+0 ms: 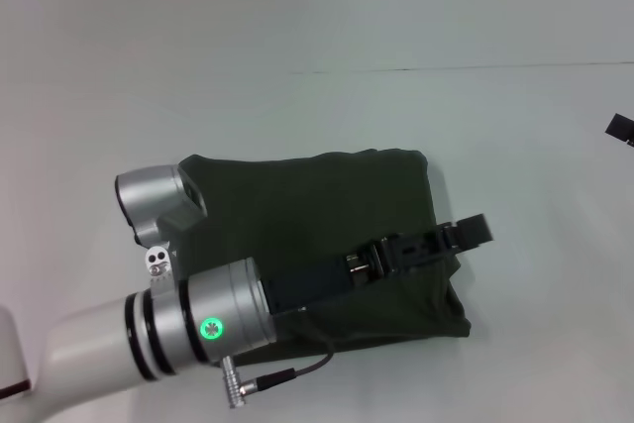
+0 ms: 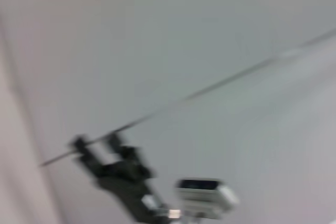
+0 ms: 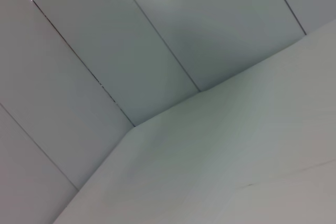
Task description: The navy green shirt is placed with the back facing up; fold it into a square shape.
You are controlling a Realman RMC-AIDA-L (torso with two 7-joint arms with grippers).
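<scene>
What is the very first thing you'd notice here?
The navy green shirt, already folded into a rough square, lies in the middle of the white table. The left arm stretches across it, its left end effector at the shirt's right edge. The right end effector only peeks in at the far right.

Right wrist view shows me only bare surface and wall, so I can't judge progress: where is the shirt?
Observer: The shirt lies folded into a rough square in the middle of the table.
Operator: Which arm is at it?
Observer: The left gripper is at its right edge, with the left arm reaching across the cloth.
Operator: And the right one?
Observer: The right gripper is far off to the right, clear of the shirt.
</scene>
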